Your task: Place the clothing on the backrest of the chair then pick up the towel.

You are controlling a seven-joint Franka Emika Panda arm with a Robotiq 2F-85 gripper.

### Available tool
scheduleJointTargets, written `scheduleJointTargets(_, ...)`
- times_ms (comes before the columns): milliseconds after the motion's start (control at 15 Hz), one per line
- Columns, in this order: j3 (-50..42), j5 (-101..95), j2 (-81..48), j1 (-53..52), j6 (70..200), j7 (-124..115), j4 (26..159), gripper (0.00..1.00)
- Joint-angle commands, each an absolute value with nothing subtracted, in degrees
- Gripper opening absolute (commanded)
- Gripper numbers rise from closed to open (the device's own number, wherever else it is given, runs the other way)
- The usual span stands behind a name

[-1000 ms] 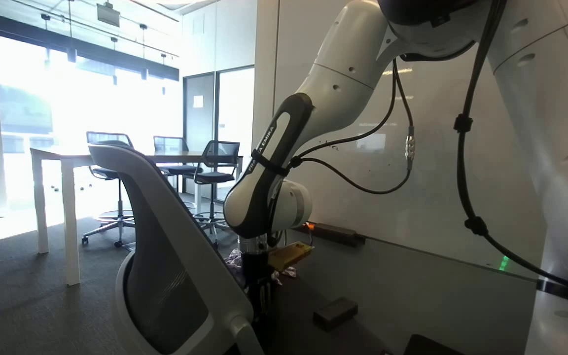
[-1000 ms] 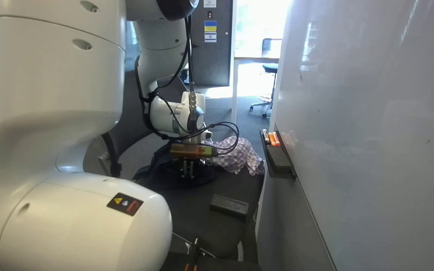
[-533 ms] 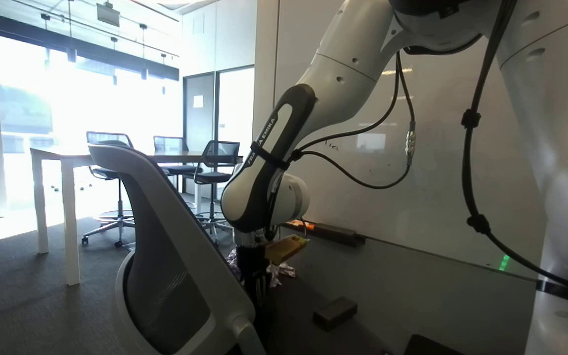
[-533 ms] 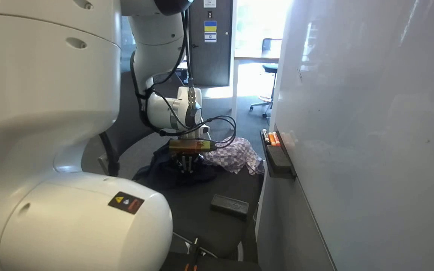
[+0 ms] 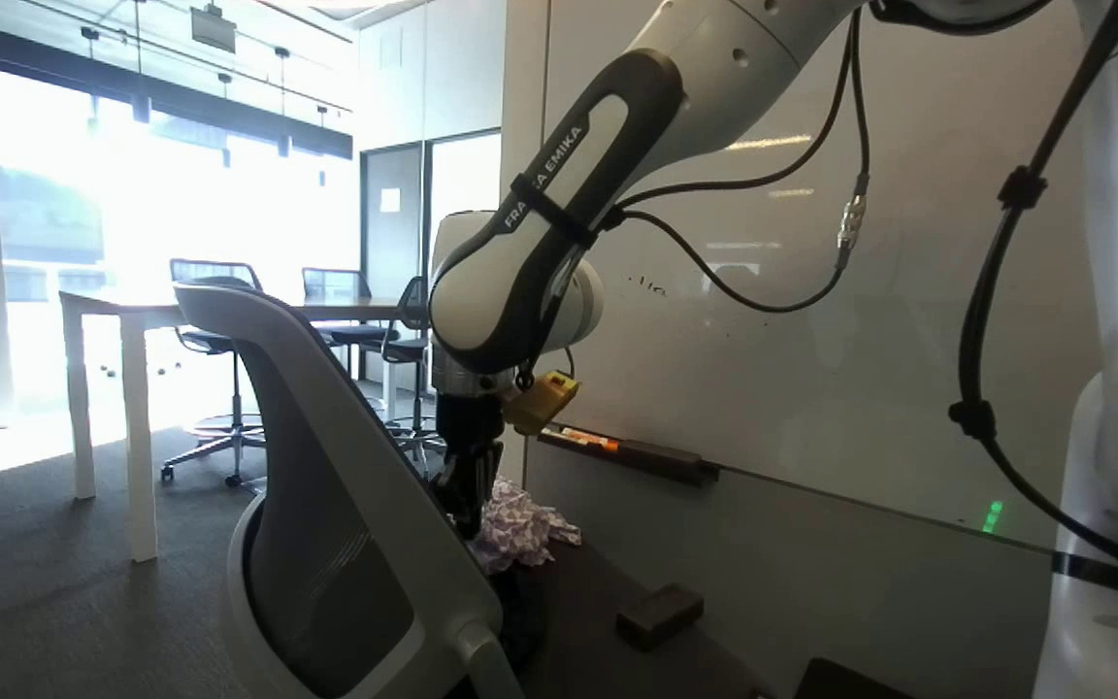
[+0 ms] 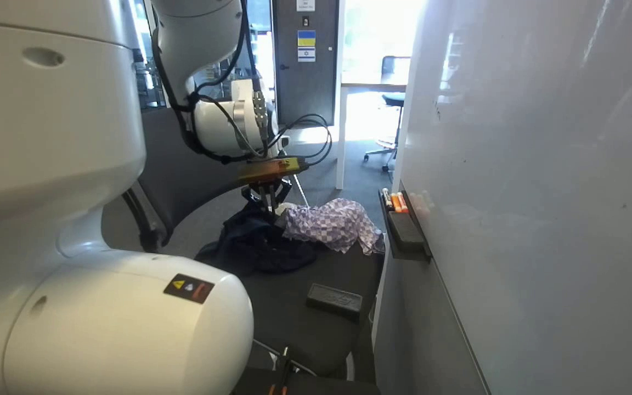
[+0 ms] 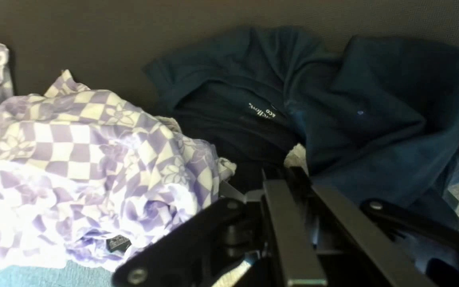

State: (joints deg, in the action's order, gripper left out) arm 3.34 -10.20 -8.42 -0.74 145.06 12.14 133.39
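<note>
Pincer drawn together, apparently empty, over navy clothing. Clothing heaped near grey mesh backrest.

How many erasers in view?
2. One eraser lies on the dark surface; a second eraser sits in the whiteboard tray. Both exterior views show the pair. More could be hidden behind the arm.

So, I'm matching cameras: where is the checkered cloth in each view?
In an exterior view: checkered cloth, well below centre, slightly left.
In an exterior view: checkered cloth, just below centre, slightly right.
Wrist view: checkered cloth, left side, cut by the edge.
Shared landmark: end effector, left of it in both exterior views, right in the wrist view.
</note>
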Motion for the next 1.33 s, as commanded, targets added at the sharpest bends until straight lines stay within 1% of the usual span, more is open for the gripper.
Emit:
scheduleJointTargets(0,2.77,-11.25,-6.24,-1.33,140.18,11.47,134.56,0.45)
scheduleJointTargets(200,2.76,-11.83,-8.54,-1.41,138.63,11.16,136.97,0.68)
scheduleJointTargets(400,3.33,-10.12,-12.62,-1.02,143.36,13.74,140.06,0.9)
scheduleJointTargets(467,3.43,-10.39,-14.0,-0.97,146.31,14.12,140.89,0.99)
scheduleJointTargets(533,3.67,-11.29,-15.58,-1.28,151.44,14.06,141.72,1.0)
scheduleJointTargets(800,7.1,-8.68,-20.12,-1.41,165.82,14.99,140.52,1.0)
scheduleJointTargets(1000,8.51,-10.01,-21.77,-0.98,170.26,16.44,139.71,1.0)
scheduleJointTargets(1067,8.14,-11.01,-22.15,-0.87,171.05,17.3,139.83,0.75)
scheduleJointTargets(1133,7.2,-12.26,-22.14,-0.98,170.59,18.08,140.2,0.72)
scheduleJointTargets(1200,7.07,-12.71,-22.01,-0.66,170.19,18.99,140.5,0.66)
scheduleJointTargets(1267,6.91,-13.0,-21.55,-0.46,169.64,19.67,140.87,0.56)
